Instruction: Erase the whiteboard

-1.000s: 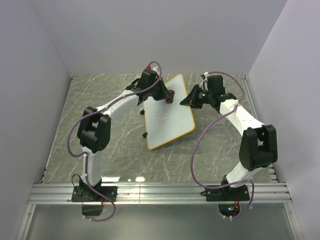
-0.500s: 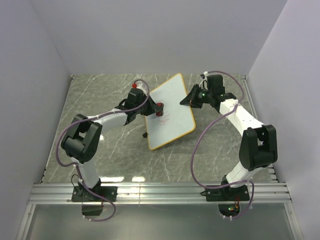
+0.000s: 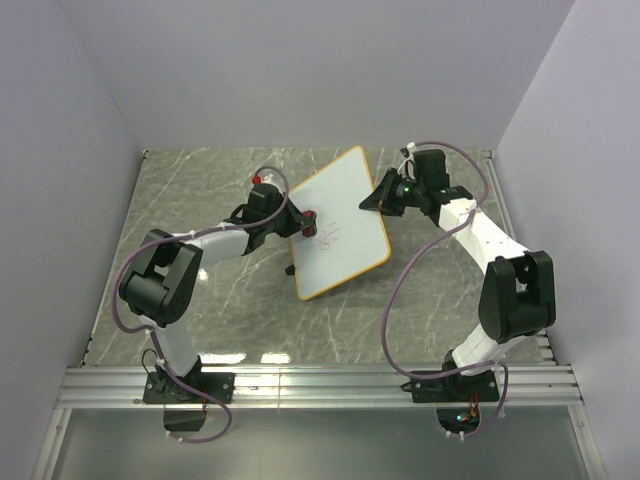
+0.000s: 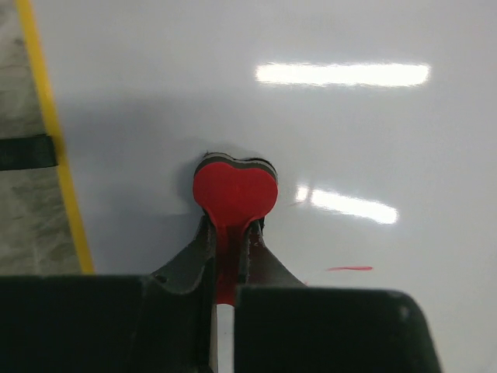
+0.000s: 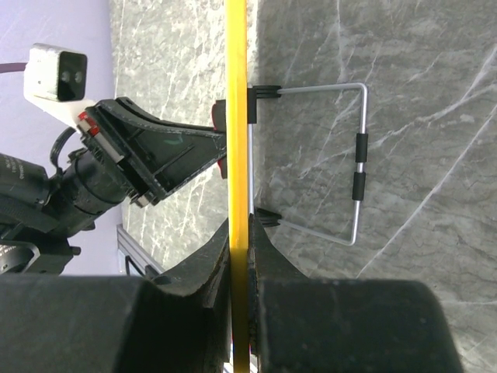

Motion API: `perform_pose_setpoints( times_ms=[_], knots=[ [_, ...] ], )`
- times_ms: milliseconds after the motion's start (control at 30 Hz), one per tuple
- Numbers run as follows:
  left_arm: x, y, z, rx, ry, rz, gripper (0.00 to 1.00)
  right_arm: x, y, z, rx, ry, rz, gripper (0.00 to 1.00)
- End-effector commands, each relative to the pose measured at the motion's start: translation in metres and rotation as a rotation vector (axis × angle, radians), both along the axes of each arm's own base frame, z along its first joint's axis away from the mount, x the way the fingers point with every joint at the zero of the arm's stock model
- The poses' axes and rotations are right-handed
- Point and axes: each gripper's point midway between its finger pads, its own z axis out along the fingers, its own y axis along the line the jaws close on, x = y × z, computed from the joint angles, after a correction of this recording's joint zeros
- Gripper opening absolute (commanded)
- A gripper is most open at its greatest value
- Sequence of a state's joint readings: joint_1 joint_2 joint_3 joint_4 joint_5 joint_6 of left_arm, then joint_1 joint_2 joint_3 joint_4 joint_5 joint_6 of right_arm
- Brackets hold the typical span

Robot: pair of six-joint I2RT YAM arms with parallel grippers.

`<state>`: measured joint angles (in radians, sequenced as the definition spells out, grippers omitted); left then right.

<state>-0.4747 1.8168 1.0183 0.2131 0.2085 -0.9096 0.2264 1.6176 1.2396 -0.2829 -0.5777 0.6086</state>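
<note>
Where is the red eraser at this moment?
The red eraser is left of centre in the top view, against the whiteboard near its left rim, clamped in the jaws of the left gripper.

The counter (image 3: 200,190) was grey-green and stone-patterned, veined in white, with two small glare patches close to its near edge. Pale lavender walls (image 3: 330,70) closed it in along the left, far and right edges. A ribbed silver rail (image 3: 330,382) ran the length of the near edge. A small red eraser (image 3: 309,216), heart-shaped with a dark underlayer, stood over the counter's middle, toward the far edge.
</note>
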Motion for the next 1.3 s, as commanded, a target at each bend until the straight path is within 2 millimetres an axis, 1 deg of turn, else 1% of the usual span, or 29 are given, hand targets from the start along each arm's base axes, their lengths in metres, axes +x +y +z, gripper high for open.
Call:
perform_pose_setpoints(
  times_ms=[0, 100, 200, 267, 300, 333, 367, 400, 433, 467, 500, 533, 567, 600, 667, 700, 767, 833, 900, 933, 967, 1000, 1033, 1067, 1100, 1133, 1200, 1233, 1267],
  knots=[
    [-0.139, 0.069, -0.148, 0.407, 0.598, -0.039, 0.00, -0.026, 0.032, 0.025, 0.031, -0.073, 0.136, 0.00],
    [-0.141, 0.073, -0.149, 0.416, 0.608, -0.036, 0.00, -0.026, 0.032, 0.027, 0.035, -0.080, 0.136, 0.00],
    [-0.138, 0.074, -0.148, 0.432, 0.598, -0.047, 0.00, -0.026, 0.034, 0.027, 0.043, -0.077, 0.137, 0.00],
    [-0.134, 0.067, -0.143, 0.432, 0.571, -0.070, 0.00, -0.026, 0.033, 0.026, 0.046, -0.076, 0.134, 0.00],
    [-0.129, 0.060, -0.137, 0.431, 0.544, -0.093, 0.00, -0.026, 0.034, 0.026, 0.045, -0.078, 0.136, 0.00],
    [-0.132, 0.047, -0.131, 0.417, 0.527, -0.142, 0.00, -0.026, 0.033, 0.026, 0.044, -0.079, 0.135, 0.00],
    [-0.132, 0.038, -0.126, 0.416, 0.511, -0.168, 0.00, -0.026, 0.033, 0.026, 0.044, -0.077, 0.135, 0.00],
    [-0.123, 0.022, -0.114, 0.406, 0.468, -0.200, 0.00, -0.026, 0.034, 0.025, 0.043, -0.077, 0.137, 0.00],
    [-0.130, 0.002, -0.106, 0.401, 0.445, -0.261, 0.00, -0.026, 0.033, 0.023, 0.043, -0.072, 0.137, 0.00],
    [-0.133, -0.008, -0.100, 0.407, 0.444, -0.288, 0.00, -0.025, 0.034, 0.023, 0.043, -0.072, 0.138, 0.00],
    [-0.126, -0.026, -0.085, 0.387, 0.403, -0.311, 0.00, -0.025, 0.034, 0.021, 0.042, -0.066, 0.138, 0.00],
    [-0.135, -0.043, -0.078, 0.374, 0.392, -0.359, 0.00, -0.024, 0.033, 0.022, 0.041, -0.069, 0.138, 0.00],
    [-0.139, -0.050, -0.071, 0.372, 0.395, -0.377, 0.00, -0.023, 0.034, 0.020, 0.039, -0.064, 0.138, 0.00],
    [-0.137, -0.064, -0.059, 0.346, 0.375, -0.388, 0.00, -0.023, 0.034, 0.021, 0.038, -0.068, 0.142, 0.00],
    [-0.149, -0.083, -0.043, 0.307, 0.370, -0.428, 0.00, -0.021, 0.034, 0.021, 0.034, -0.068, 0.141, 0.00],
    [-0.149, -0.090, -0.033, 0.298, 0.357, -0.435, 0.00, -0.019, 0.034, 0.022, 0.034, -0.070, 0.142, 0.00],
    [-0.158, -0.103, -0.015, 0.282, 0.329, -0.461, 0.00, -0.018, 0.034, 0.020, 0.029, -0.066, 0.141, 0.00],
    [-0.163, -0.115, 0.008, 0.244, 0.294, -0.476, 0.00, -0.016, 0.033, 0.019, 0.027, -0.067, 0.140, 0.00],
    [-0.166, -0.119, 0.018, 0.230, 0.277, -0.473, 0.00, -0.015, 0.031, 0.018, 0.027, -0.063, 0.133, 0.00],
    [-0.165, -0.120, 0.027, 0.209, 0.257, -0.470, 0.00, -0.014, 0.030, 0.018, 0.029, -0.066, 0.132, 0.00],
    [-0.165, -0.120, 0.029, 0.200, 0.253, -0.462, 0.00, -0.013, 0.029, 0.017, 0.030, -0.064, 0.126, 0.00],
    [-0.164, -0.115, 0.024, 0.211, 0.252, -0.446, 0.00, -0.014, 0.029, 0.017, 0.032, -0.064, 0.128, 0.00],
    [-0.161, -0.115, 0.030, 0.194, 0.229, -0.440, 0.00, -0.014, 0.029, 0.016, 0.033, -0.063, 0.127, 0.00],
    [-0.160, -0.115, 0.030, 0.188, 0.224, -0.436, 0.00, -0.014, 0.029, 0.015, 0.033, -0.060, 0.125, 0.00],
    [-0.159, -0.111, 0.027, 0.185, 0.218, -0.428, 0.00, -0.014, 0.029, 0.014, 0.035, -0.056, 0.121, 0.00],
    [-0.158, -0.112, 0.034, 0.165, 0.199, -0.430, 0.00, -0.014, 0.029, 0.014, 0.039, -0.058, 0.120, 0.00],
    [-0.151, -0.112, 0.040, 0.115, 0.163, -0.417, 0.00, -0.015, 0.029, 0.014, 0.042, -0.056, 0.117, 0.00],
    [-0.150, -0.113, 0.052, 0.084, 0.133, -0.425, 0.00, -0.015, 0.029, 0.015, 0.043, -0.060, 0.117, 0.00],
    [-0.147, -0.115, 0.056, 0.050, 0.098, -0.425, 0.00, -0.016, 0.029, 0.014, 0.043, -0.058, 0.117, 0.00]
  ],
)
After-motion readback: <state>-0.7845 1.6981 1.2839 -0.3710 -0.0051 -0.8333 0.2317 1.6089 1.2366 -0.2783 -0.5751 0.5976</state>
